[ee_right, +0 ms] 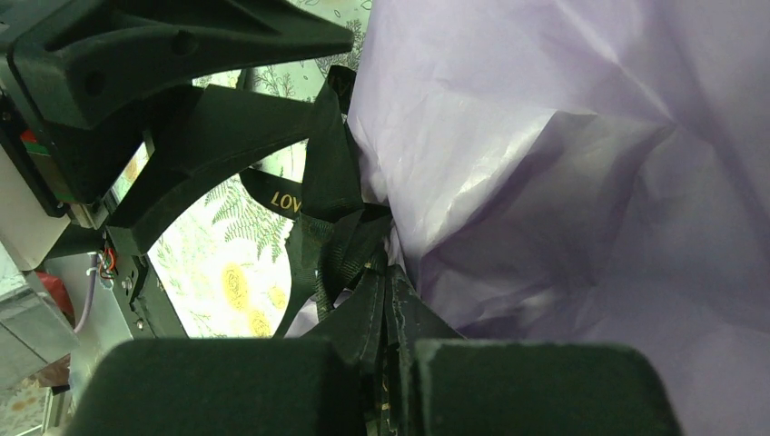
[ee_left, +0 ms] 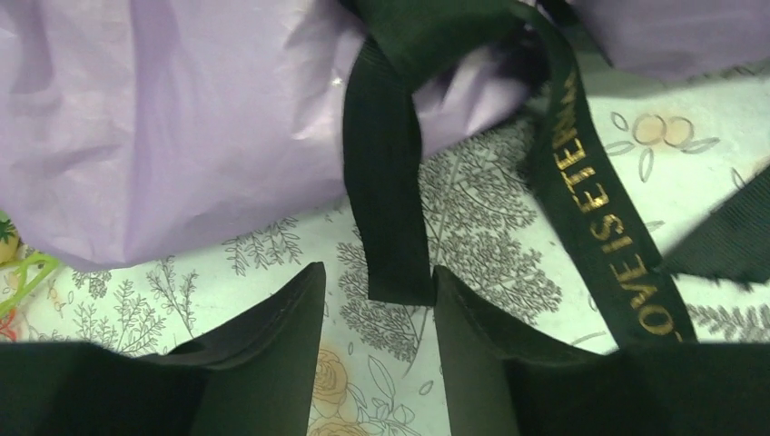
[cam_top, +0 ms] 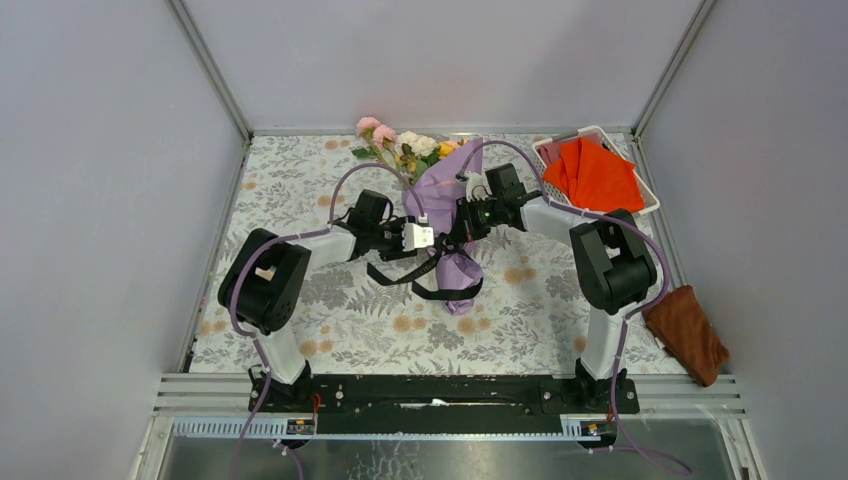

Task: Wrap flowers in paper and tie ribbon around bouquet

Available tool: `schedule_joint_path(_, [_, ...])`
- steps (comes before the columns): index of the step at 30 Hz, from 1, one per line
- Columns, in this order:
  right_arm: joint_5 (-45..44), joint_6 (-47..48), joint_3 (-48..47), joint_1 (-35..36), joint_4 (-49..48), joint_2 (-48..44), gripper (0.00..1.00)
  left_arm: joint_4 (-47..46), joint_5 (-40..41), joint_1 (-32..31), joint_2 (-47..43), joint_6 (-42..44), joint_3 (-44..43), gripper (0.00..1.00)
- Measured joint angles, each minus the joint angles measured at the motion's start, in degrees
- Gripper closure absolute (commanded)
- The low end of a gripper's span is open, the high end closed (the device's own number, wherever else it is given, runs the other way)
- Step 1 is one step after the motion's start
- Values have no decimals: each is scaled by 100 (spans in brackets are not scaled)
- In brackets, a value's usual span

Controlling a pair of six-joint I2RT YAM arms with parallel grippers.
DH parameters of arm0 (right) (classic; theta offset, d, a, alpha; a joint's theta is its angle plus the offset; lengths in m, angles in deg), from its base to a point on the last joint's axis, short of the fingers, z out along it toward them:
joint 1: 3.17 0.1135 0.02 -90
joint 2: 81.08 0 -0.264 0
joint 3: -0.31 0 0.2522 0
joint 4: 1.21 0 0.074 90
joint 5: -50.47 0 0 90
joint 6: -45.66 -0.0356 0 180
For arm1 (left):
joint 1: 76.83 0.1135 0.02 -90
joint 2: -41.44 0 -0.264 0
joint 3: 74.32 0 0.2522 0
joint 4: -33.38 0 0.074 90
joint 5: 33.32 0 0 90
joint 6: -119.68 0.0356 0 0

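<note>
The bouquet [cam_top: 445, 200] lies mid-tabletop [cam_top: 300, 330], flowers [cam_top: 400, 143] toward the far edge, lilac paper [ee_left: 163, 127] wrapping it. The black ribbon [ee_left: 386, 200] circles its narrow part. The right gripper [ee_right: 395, 350] is clenched on the ribbon. The left gripper [ee_left: 377, 277] has its fingers apart, with a tail hanging between them.

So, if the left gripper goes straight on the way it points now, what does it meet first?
The left gripper would probably meet the ribbon first: one tail hangs between its open jaws. The purple paper lies behind, though depth is unclear.
</note>
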Motion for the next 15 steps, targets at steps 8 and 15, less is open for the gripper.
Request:
schedule_joint_path(8, [-2, 0, 0, 0, 2, -9, 100, -348, 83, -83, 107, 201, 68, 72])
schedule_joint_path(15, [-20, -9, 0, 0, 0, -26, 100, -365, 76, -151, 107, 535, 195, 100])
